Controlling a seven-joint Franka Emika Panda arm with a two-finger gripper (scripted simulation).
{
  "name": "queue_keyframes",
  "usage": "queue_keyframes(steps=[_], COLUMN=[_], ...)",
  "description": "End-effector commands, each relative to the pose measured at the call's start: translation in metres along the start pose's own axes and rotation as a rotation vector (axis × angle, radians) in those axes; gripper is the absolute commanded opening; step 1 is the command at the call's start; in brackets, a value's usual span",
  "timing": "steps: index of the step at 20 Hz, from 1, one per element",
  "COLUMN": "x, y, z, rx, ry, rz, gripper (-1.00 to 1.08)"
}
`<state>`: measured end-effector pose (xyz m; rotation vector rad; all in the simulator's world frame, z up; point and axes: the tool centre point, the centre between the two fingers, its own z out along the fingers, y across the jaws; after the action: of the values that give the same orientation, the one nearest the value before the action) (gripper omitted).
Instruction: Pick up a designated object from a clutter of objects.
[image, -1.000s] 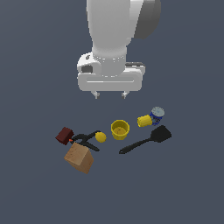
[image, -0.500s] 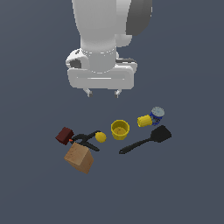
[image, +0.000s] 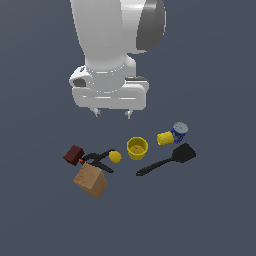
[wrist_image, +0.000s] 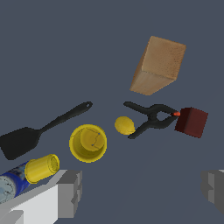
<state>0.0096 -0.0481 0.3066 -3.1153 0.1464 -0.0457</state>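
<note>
The dark red-brown block (image: 74, 155) lay at the end of the clutter toward the exterior view's left, on the floor surface. It stood just beside the black clamp (image: 99, 159), whose orange-tipped jaw end met or nearly met 1 face of the block; contact could not be confirmed. The tan wooden cube (image: 91, 180) sat near it, apart. The yellow ball (image: 115, 157), yellow cup (image: 137, 148), black spatula (image: 167, 159) and blue-yellow can (image: 173, 134) lay farther toward the exterior view's right.

The gripper (image: 113, 113) hung above the clutter, well apart from every item. Its 2 fingers (wrist_image: 70, 193) were spread wide and held nothing.

Handling judgement: the block looked rigid, with flat matte faces and sharp edges. It was probably light and not fragile, and it should not deform under a pinch. The flat faces should grip well.

Orientation: the block appeared nearly cubic, with no clear long axis. It rested flat on 1 face, its sides turned at an angle to the wooden cube.

Recommended hold: pinch 2 opposite vertical faces, selecting the pair that keeps both fingers off the clamp. The face toward the clamp offered little clearance, so a finger lowered there could strike the clamp and nudge the block.
</note>
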Motion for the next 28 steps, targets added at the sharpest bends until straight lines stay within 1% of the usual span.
queue_keyframes(steps=[1, 7, 13, 17, 21, 24, 28], x=[0.005, 0.021, 0.032, 0.032, 0.027, 0.023, 0.019], y=[0.011, 0.050, 0.108, 0.147, 0.178, 0.196, 0.211], z=[0.012, 0.053, 0.113, 0.153, 0.184, 0.201, 0.217], rx=[0.003, 0.008, 0.006, -0.002, -0.012, -0.018, -0.025], ry=[-0.002, -0.007, -0.012, -0.016, -0.019, -0.021, -0.023], rz=[0.018, 0.081, 0.169, 0.225, 0.268, 0.291, 0.312], gripper=[1.00, 1.00, 1.00, 1.00, 1.00, 1.00, 1.00])
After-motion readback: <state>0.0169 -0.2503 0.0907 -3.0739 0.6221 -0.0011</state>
